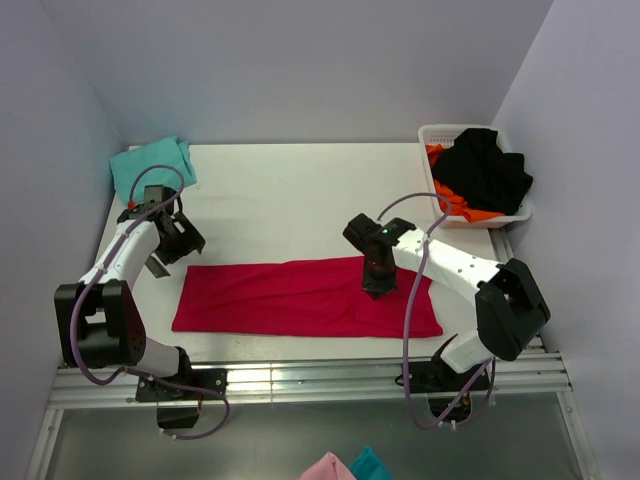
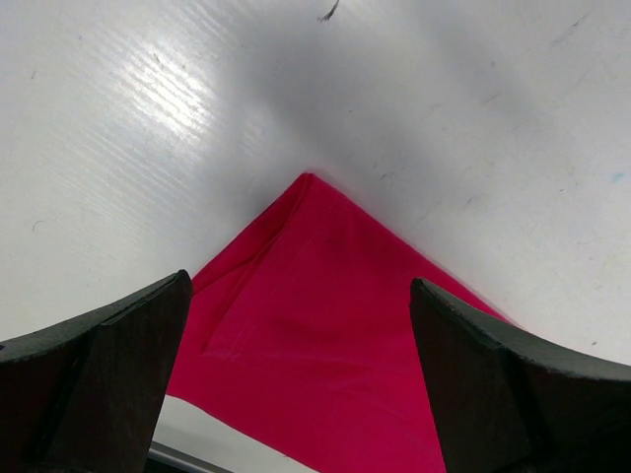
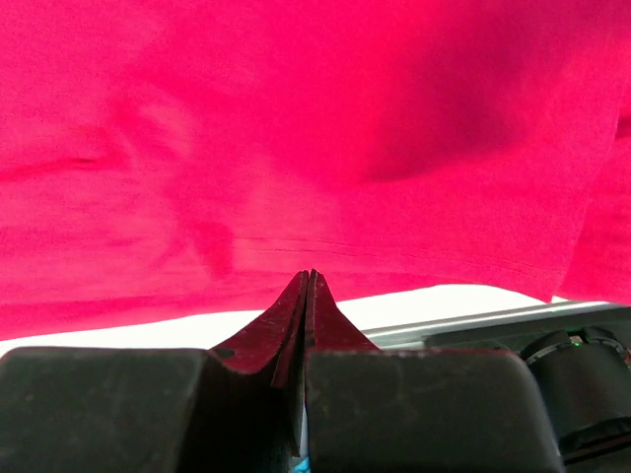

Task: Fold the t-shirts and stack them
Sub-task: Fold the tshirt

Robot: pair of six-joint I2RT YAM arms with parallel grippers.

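A crimson t-shirt (image 1: 300, 297) lies folded into a long flat strip across the front of the table. Its left corner (image 2: 315, 325) fills the lower left wrist view. My left gripper (image 1: 165, 262) hangs open just above that left end, and its black fingers (image 2: 99, 384) straddle the corner without touching it. My right gripper (image 1: 377, 285) points down onto the strip right of the middle. Its jaws (image 3: 309, 286) are shut tip to tip over the red cloth (image 3: 296, 148), with nothing seen between them. A teal t-shirt (image 1: 152, 165) lies folded at the back left corner.
A white basket (image 1: 440, 130) at the back right holds a black garment (image 1: 485, 170) and an orange one (image 1: 460, 205). Walls close in the table on the left, back and right. A metal rail (image 1: 300, 380) runs along the front edge, with pink cloth (image 1: 330, 468) below it.
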